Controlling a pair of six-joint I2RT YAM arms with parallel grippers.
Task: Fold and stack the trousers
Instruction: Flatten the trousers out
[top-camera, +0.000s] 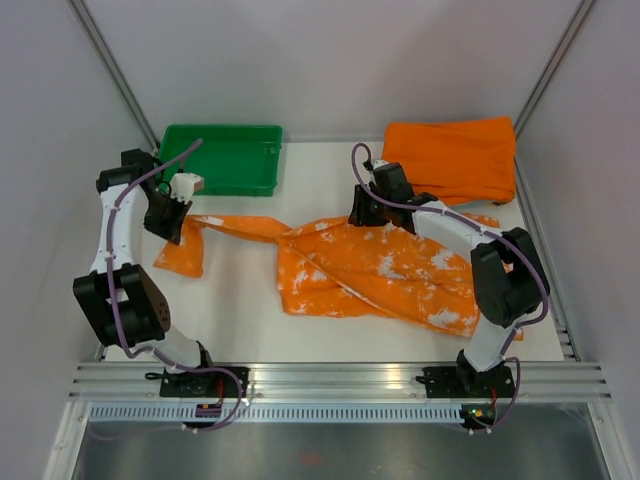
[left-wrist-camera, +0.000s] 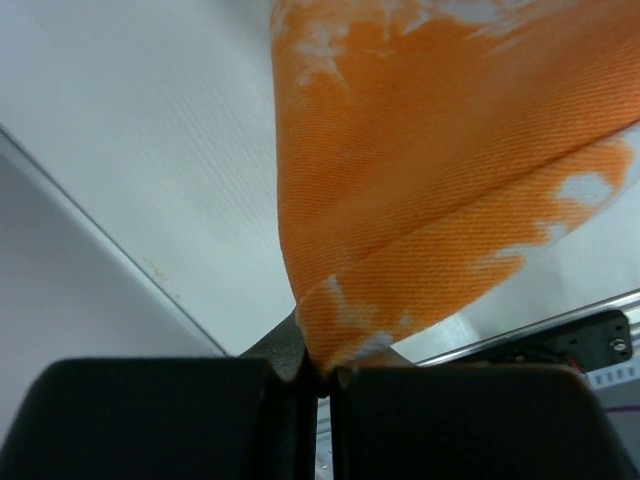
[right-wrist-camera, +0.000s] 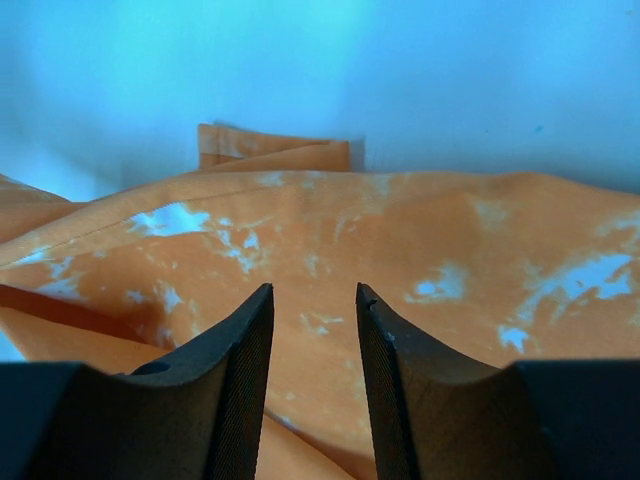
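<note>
From the top view, the trousers (top-camera: 375, 270) lie crumpled across the middle of the table (top-camera: 235, 315), long axis running from 9 o'clock towards 4 o'clock. One thin leg stretches out to my left gripper (top-camera: 180, 216), which has that leg's end. My right gripper (top-camera: 362, 212) sits over the bunched upper edge at about 1 o'clock of the heap, so it is the nearer arm to the bulk. A green tray (top-camera: 225, 160) stands at 11 o'clock and a plain orange folded cloth (top-camera: 455, 155) at 1 o'clock, close behind the right arm. In the left wrist view, the left gripper (left-wrist-camera: 318, 375) is pressed together on a corner of the trousers (left-wrist-camera: 400, 190), which fan away towards 1 o'clock. In the right wrist view, the right gripper (right-wrist-camera: 312, 340) is spread with nothing between the fingers, and the trousers (right-wrist-camera: 420, 250) lie just beyond them.
</note>
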